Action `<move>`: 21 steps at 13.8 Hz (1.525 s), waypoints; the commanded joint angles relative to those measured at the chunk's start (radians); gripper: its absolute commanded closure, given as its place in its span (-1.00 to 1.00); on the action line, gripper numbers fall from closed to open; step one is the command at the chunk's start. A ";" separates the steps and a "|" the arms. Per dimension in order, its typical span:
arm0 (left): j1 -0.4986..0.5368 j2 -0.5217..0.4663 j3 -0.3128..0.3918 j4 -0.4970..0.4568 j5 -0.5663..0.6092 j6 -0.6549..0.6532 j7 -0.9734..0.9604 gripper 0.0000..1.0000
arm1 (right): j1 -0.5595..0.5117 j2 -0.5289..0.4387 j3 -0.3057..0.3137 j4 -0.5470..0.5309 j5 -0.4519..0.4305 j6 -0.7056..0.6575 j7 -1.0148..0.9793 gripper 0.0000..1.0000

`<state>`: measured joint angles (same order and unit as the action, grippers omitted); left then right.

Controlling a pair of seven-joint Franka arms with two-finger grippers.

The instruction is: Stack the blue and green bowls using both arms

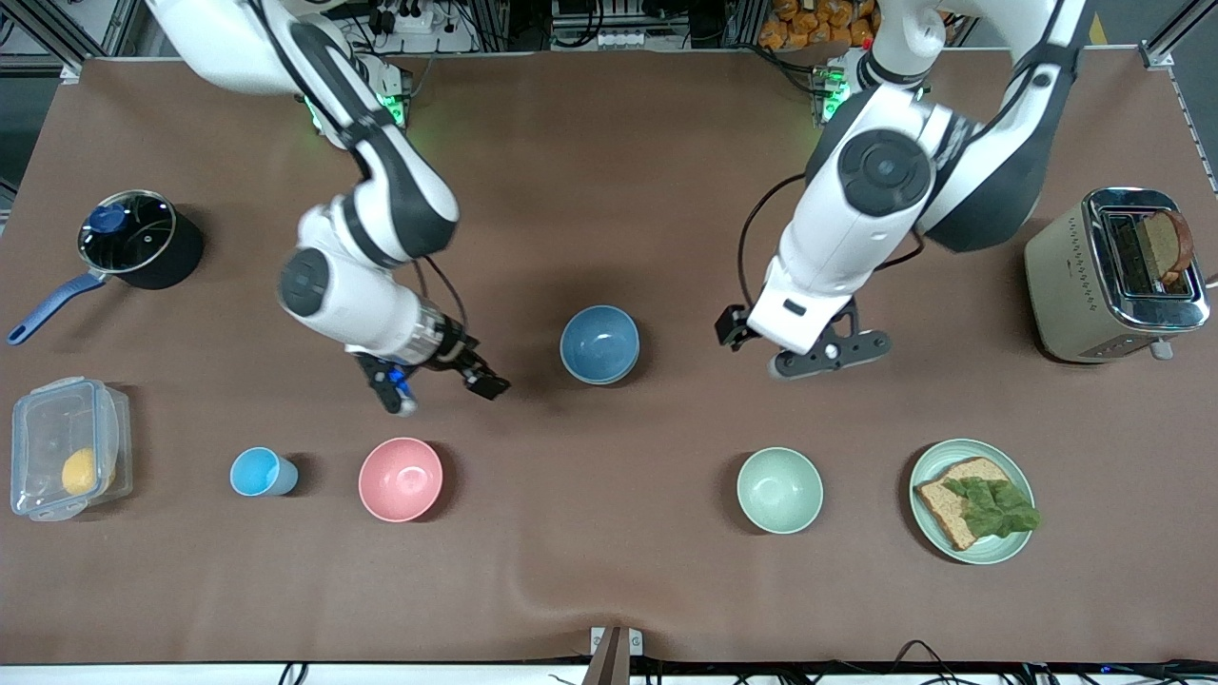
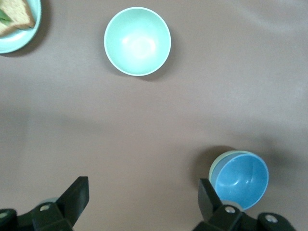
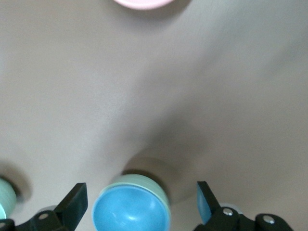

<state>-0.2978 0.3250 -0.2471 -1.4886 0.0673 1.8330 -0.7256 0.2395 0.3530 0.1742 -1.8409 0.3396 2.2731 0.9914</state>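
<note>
The blue bowl (image 1: 599,342) sits upright in the middle of the table, nested inside the green bowl, whose sage rim shows around it in the left wrist view (image 2: 215,165) and the right wrist view (image 3: 155,186). The blue bowl also shows in the left wrist view (image 2: 241,180) and the right wrist view (image 3: 129,211). My left gripper (image 1: 756,350) (image 2: 143,192) is open and empty above the table, beside the stack toward the left arm's end. My right gripper (image 1: 449,392) (image 3: 140,192) is open and empty, beside the stack toward the right arm's end.
A pink bowl (image 1: 401,479), a light-blue cup (image 1: 257,472), a mint bowl (image 1: 779,490) and a mint plate (image 1: 1018,544) with bread lie nearer the front camera. A pot (image 1: 133,238), a clear box (image 1: 62,447) and a toaster (image 1: 1109,276) stand at the ends.
</note>
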 commanded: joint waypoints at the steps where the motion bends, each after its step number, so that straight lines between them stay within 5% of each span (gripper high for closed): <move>1: 0.026 -0.093 0.003 -0.012 0.025 -0.113 0.098 -1.00 | -0.113 -0.202 0.011 -0.101 -0.040 -0.120 -0.194 -1.00; 6: 0.140 -0.251 0.014 -0.012 0.023 -0.257 0.362 -1.00 | -0.262 -0.350 0.011 -0.106 -0.065 -0.234 -0.544 -1.00; 12: 0.155 -0.372 0.157 -0.010 -0.029 -0.371 0.567 -1.00 | -0.425 -0.465 -0.002 -0.086 -0.256 -0.352 -0.965 -1.00; 17: 0.183 -0.351 0.150 -0.007 -0.037 -0.388 0.603 -1.00 | -0.356 -0.433 -0.146 0.144 -0.317 -0.571 -1.037 -1.00; 19: 0.186 -0.354 0.158 -0.009 -0.070 -0.388 0.604 -1.00 | -0.248 -0.366 -0.249 0.285 -0.338 -0.697 -1.088 -1.00; 21: 0.192 -0.353 0.160 -0.009 -0.075 -0.388 0.597 -1.00 | -0.241 -0.364 -0.262 0.295 -0.337 -0.707 -1.120 -1.00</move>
<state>-0.1229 -0.0211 -0.0862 -1.4981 0.0159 1.4572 -0.1450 -0.0327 -0.0653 -0.0534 -1.6167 0.0241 1.5997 -0.0917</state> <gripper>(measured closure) 0.000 0.000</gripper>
